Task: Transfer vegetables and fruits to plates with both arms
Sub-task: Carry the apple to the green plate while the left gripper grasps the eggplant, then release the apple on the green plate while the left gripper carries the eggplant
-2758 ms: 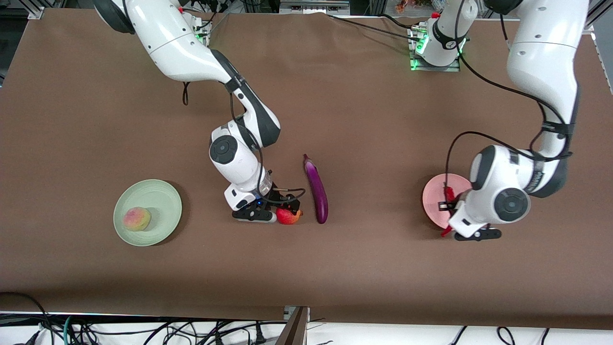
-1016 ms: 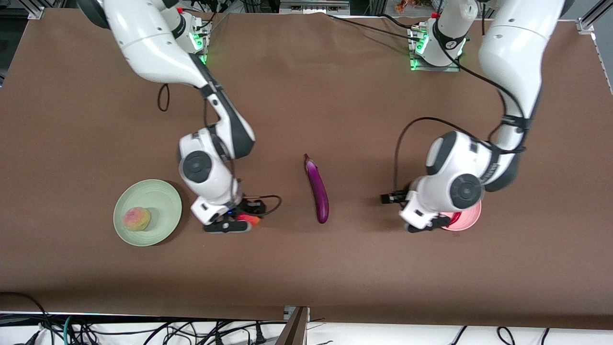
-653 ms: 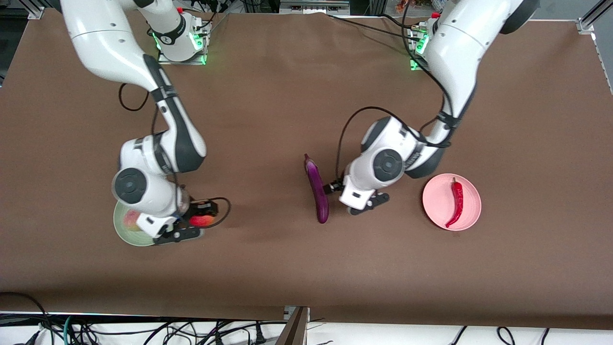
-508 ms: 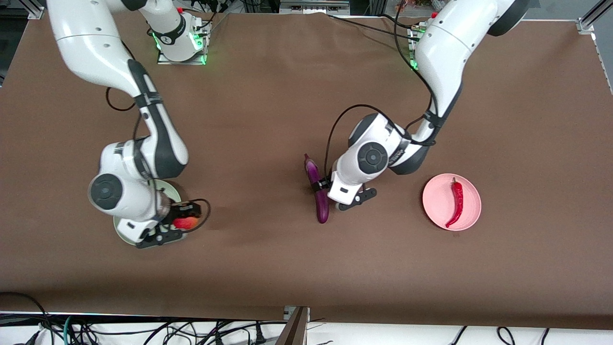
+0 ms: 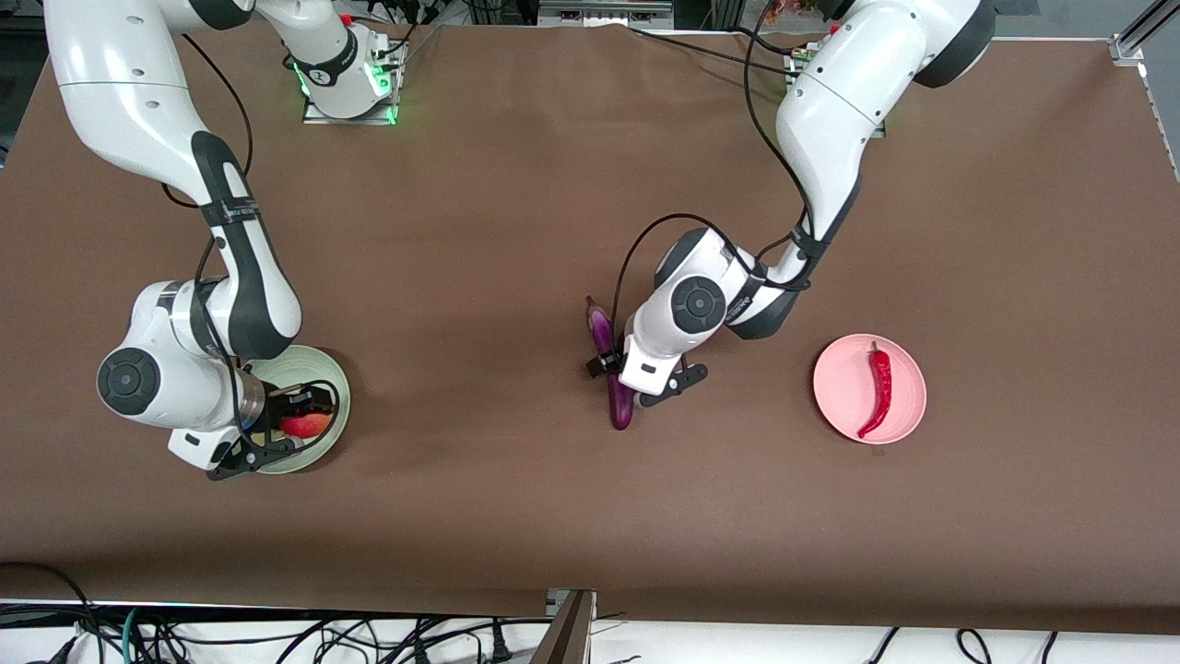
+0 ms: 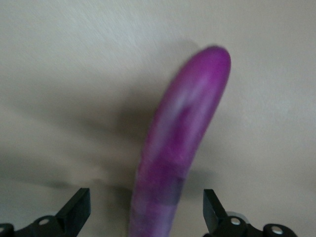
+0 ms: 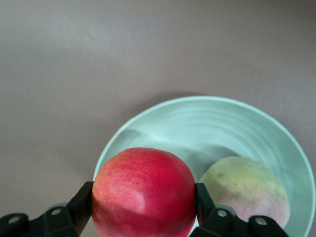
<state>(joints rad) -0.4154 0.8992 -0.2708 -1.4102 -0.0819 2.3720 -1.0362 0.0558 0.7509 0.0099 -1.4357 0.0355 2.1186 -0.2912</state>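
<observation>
The chili pepper [image 5: 879, 388] lies on the pink plate [image 5: 834, 392] and the peach [image 7: 246, 190] on the green plate [image 7: 217, 121]; my right gripper [image 5: 274, 432] hangs over that plate with jaws clenched on the red fruit [image 7: 143, 192], while my left gripper [image 6: 148, 217] straddles the eggplant [image 6: 185, 138] on the tabletop [image 5: 516, 516], jaws spread.

Colours across the brown counter [image 5: 516, 516]

The eggplant [image 5: 609, 367] is glossy purple with a paler sheen along its body. The chili pepper [image 5: 880, 387] is bright red against the plain light pink plate [image 5: 913, 387]. The mint green plate [image 5: 334, 392] carries faint concentric ridges; on it the peach [image 7: 245, 190] is yellow-green with a pink blush. The round fruit [image 7: 143, 192] is red, mottled with lighter pink. Both arms are white with dark grey joints, and the right gripper [image 5: 277, 433] and left gripper [image 5: 636, 383] are black.
</observation>
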